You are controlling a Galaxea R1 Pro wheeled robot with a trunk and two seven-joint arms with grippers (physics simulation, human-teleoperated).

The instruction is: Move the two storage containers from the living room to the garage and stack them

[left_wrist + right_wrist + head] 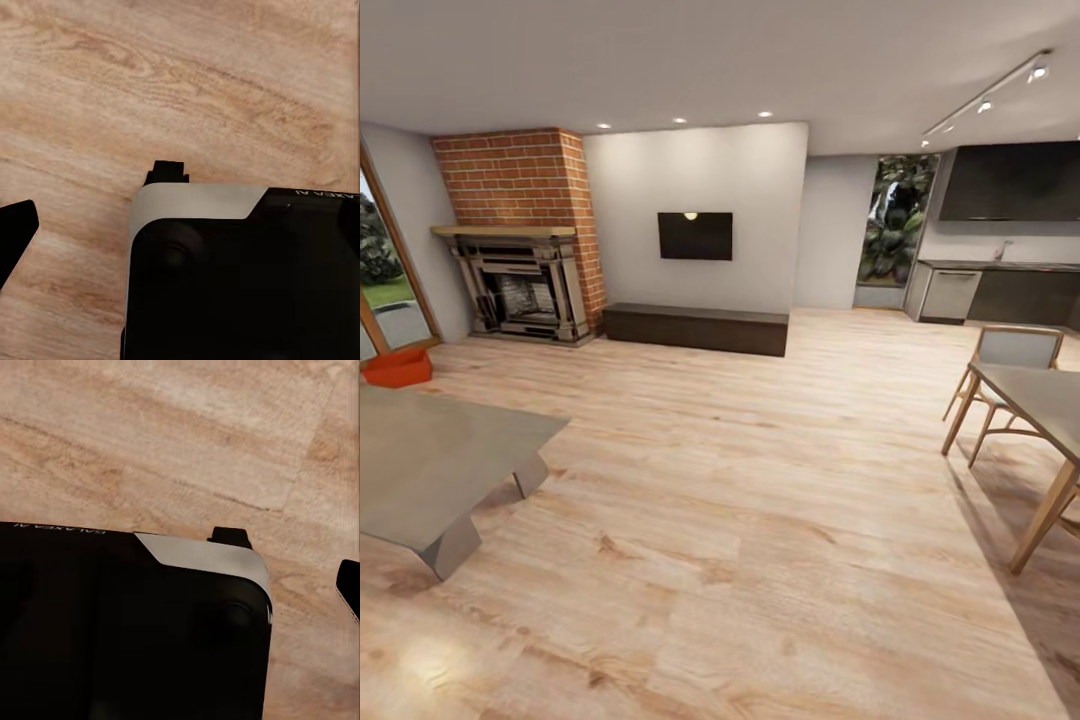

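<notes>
Wood-plank living room floor [760,500] bears one orange-red rectangular bin [398,368]; claw states unclear.

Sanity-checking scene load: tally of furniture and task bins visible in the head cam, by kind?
Orange-red storage container: 1, on the wood floor by the glass door
Grey low table: 1
Dark low bench: 1
Brick fireplace: 1
Wall TV: 1
Dining table: 1
Chair: 1
Total: 7
</notes>
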